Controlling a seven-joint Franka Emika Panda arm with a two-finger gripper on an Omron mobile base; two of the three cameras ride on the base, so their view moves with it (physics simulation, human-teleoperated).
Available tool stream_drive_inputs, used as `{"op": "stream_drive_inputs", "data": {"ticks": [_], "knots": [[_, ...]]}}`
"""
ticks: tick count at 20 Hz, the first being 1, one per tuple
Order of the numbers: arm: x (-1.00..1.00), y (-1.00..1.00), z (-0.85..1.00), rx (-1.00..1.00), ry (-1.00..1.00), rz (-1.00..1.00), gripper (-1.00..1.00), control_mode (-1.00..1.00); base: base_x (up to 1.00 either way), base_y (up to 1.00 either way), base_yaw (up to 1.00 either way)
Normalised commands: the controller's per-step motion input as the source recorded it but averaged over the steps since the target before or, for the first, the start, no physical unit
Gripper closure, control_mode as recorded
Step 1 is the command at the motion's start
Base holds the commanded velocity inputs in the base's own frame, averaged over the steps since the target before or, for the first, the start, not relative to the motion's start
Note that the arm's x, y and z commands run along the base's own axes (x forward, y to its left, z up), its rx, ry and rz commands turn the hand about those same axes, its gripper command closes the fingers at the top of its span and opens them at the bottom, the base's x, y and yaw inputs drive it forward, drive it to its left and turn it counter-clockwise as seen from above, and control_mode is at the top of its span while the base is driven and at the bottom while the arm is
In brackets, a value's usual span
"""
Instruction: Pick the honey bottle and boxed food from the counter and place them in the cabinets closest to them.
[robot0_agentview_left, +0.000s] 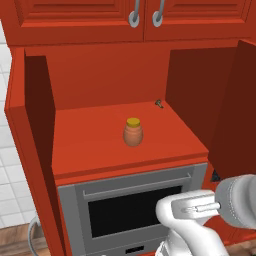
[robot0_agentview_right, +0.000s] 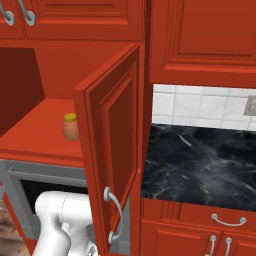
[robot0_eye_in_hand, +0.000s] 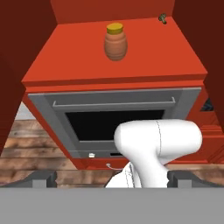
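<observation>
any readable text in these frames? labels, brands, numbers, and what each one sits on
No readable text in any view.
Small rounded orange-brown honey bottle with a yellow cap: no label showing.
Grey built-in oven with a dark window: one small white mark low on its front in the hand view, too small to read.
Glossy red panelled cabinet door: plain.
Black marble-look counter: white veins, no writing.

The red shelf inside the open cabinet, just above the grey oven, carries the honey bottle. The bottle stands upright near the shelf's middle, yellow cap up, ahead of and above the gripper as the hand view shows it. To the right, past the open door, the black marble surface runs under white wall tiles.
</observation>
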Motion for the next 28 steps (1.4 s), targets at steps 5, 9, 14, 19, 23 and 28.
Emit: {"op": "stream_drive_inputs", "data": {"ticks": [5,9,14,19,23,28], "knots": [[-0.12,0.00,0.00,0.00,0.00,0.00,-1.00,1.00,-0.25,-0.02,0.00],[0.00,0.00,0.00,0.00,0.00,0.00,-1.00,1.00,-0.82,-0.12,0.00],[0.00,0.00,0.00,0.00,0.00,0.00,-1.00,1.00,-0.80,-0.11,0.00],[0.00,0.00,0.00,0.00,0.00,0.00,-1.00,1.00,-0.17,-0.01,0.00],[0.00,0.00,0.00,0.00,0.00,0.00,-1.00,1.00,0.00,-0.17,0.00],[0.00,0.00,0.00,0.00,0.00,0.00,-1.00,1.00,0.00,-0.59,0.00]]}}
